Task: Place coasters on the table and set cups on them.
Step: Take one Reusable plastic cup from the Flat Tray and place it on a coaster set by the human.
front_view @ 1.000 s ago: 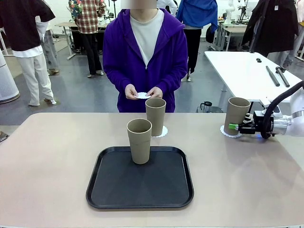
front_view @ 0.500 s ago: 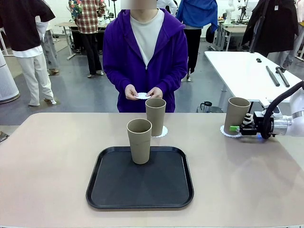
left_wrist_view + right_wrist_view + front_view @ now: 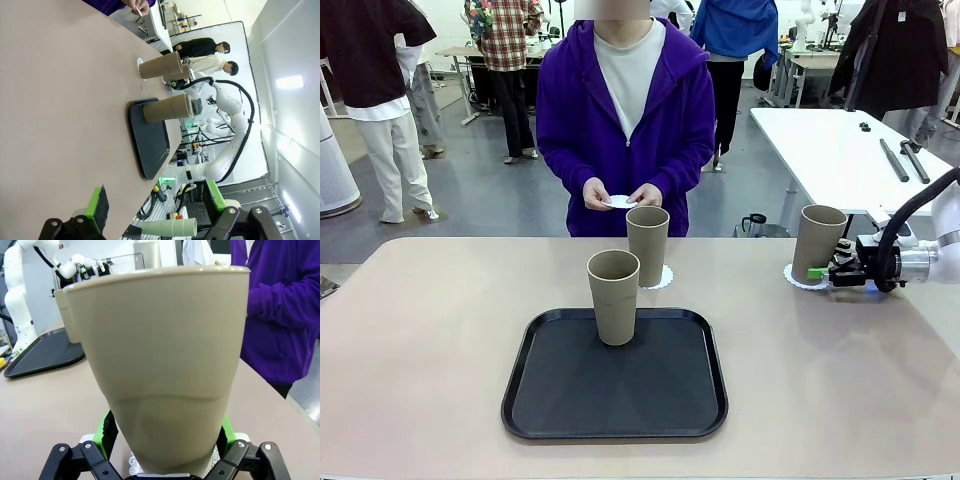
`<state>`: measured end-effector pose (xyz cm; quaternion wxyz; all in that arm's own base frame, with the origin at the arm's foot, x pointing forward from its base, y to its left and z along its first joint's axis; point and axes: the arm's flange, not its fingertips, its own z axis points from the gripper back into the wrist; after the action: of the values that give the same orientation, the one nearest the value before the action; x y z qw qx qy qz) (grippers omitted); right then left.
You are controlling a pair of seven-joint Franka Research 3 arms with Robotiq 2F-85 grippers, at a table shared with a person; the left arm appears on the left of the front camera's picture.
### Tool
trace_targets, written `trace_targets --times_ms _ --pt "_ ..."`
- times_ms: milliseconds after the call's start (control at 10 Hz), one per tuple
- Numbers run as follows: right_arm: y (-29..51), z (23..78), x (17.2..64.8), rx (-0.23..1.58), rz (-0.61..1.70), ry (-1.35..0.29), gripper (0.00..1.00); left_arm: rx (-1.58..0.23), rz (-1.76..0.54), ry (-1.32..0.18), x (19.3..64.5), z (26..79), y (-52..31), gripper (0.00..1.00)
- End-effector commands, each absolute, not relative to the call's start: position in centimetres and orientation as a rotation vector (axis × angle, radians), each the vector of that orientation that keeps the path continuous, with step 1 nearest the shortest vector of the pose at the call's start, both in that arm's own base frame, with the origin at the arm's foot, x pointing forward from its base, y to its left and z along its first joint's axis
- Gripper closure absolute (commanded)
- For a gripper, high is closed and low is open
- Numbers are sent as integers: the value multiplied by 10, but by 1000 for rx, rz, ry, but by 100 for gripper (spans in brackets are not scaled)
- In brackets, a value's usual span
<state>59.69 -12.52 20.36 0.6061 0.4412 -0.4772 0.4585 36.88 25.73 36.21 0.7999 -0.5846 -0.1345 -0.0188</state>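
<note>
In the left wrist view the left fingers (image 3: 97, 202) rise from the bottom edge, spread wide and holding nothing, and the beige surface (image 3: 60, 100) runs away beyond them. In the front view a black tray (image 3: 615, 410) lies in the lower middle of the frame, and one tan cup (image 3: 613, 297) stands upright on its far part. Just behind the tray a second cup (image 3: 647, 245) stands on a white lacy coaster (image 3: 665, 278). In the upper middle a person (image 3: 570, 120) in a purple jacket holds another coaster (image 3: 619, 201) in the hands (image 3: 645, 193). At the right of the frame the third cup (image 3: 817, 243) stands upright on its own coaster (image 3: 796, 277). The right fingers (image 3: 817, 272) come in from the right edge, low at the base of this cup. In the right wrist view they are spread open on both sides of the base. I cannot tell if the green pads touch its wall.
</note>
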Motion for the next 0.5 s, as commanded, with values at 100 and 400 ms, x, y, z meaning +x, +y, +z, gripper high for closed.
trace_targets --times_ms 100,400 --pt "-137 215 596 975 1073 -1038 0 -1253 -41 -289 369 364 259 0" --pt "-152 222 590 925 1066 -1010 0 -1253 -41 -289 369 364 259 0"
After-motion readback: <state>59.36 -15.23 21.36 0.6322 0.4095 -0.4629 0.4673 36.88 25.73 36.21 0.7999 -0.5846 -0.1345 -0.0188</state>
